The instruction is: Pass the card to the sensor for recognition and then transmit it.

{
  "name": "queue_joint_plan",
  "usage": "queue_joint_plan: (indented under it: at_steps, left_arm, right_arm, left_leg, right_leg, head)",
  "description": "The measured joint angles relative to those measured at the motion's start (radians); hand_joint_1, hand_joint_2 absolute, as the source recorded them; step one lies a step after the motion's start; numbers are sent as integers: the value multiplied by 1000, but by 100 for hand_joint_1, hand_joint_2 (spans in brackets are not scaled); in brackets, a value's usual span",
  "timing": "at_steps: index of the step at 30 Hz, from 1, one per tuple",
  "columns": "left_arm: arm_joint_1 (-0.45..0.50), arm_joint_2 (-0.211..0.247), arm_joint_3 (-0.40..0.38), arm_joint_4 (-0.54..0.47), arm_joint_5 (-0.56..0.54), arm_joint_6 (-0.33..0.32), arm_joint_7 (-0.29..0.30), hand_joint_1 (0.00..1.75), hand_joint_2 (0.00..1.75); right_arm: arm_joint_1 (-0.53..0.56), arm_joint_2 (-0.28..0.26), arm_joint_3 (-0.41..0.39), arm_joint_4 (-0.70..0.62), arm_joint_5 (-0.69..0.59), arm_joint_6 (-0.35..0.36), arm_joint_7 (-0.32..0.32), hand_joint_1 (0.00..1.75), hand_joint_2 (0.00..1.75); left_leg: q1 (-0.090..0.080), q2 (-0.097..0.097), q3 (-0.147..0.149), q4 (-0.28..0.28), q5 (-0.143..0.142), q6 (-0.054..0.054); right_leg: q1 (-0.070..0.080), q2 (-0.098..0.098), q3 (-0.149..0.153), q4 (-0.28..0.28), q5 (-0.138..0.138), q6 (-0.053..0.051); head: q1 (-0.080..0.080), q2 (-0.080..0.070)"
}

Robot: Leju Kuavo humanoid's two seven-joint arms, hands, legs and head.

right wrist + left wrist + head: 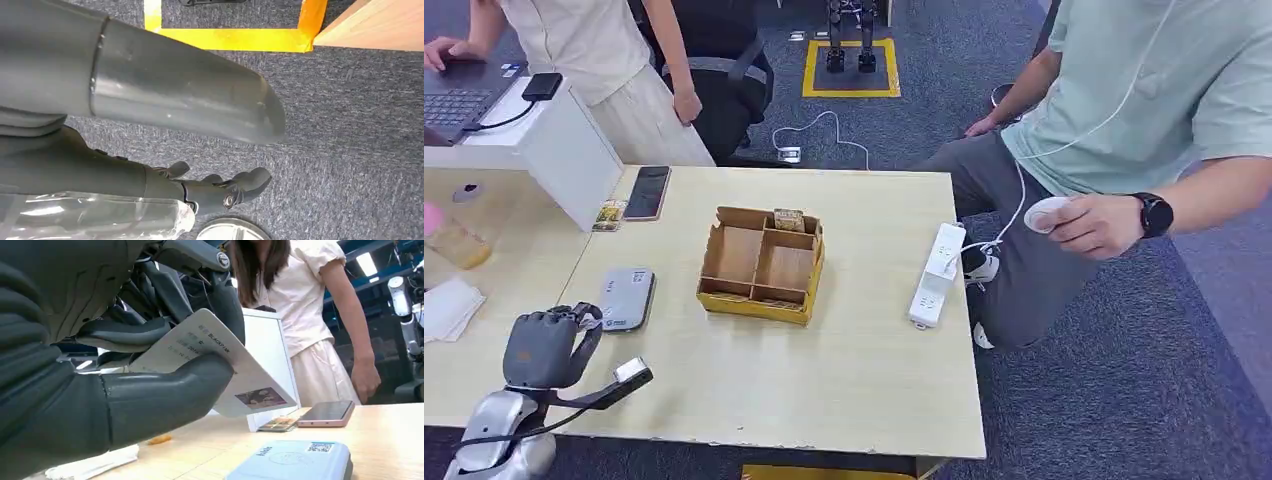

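Fingers [584, 320] of the left hand [544, 347] curled over the near left part of the desk [854, 380] in the head view, just in front of the grey sensor [627, 298], with a cardboard box [762, 264] at mid-desk, a power strip [937, 274] to its right and a phone [647, 192] farther back. From the left wrist, thumb and dark fingers [130, 332] pinched the white card [220, 365], tilted above the blue-grey sensor [295, 460]. From the right wrist, the right hand [165, 145] hung over grey carpet [350, 150], its fingers [235, 187] loosely apart, holding nothing.
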Motion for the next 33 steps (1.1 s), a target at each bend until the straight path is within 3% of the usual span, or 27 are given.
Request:
queue_joint_plan:
  at_steps: [7,16,23,33]
  left_arm:
    - [-64,-47,1,107,-90,76,58,175,175]
    - [-128,-96,1,241,-144,90,86,175,175]
    - [-138,-116,1,283,-172,90,107,169,175]
    - [-172,-144,1,324,-294,90,215,162,175]
  right_arm:
    - [-1,2,0,0,8,0,3,0,0]
    - [-7,3,0,0,12,-1,10,0,0]
    - [-7,3,0,0,18,-1,14,0,0]
    - [-8,10,0,0,20,-1,15,0,0]
  left_leg:
    - [0,-1,0,0,0,0]
    - [0,-1,0,0,0,0]
    - [0,-1,0,0,0,0]
    - [0,-1,0,0,0,0]
  right_leg:
    - [0,-1,0,0,0,0]
    - [0,-1,0,0,0,0]
    - [0,-1,0,0,0,0]
    - [0,-1,0,0,0,0]
  head:
    - [0,0]
    - [0,0]
    - [0,0]
    - [0,0]
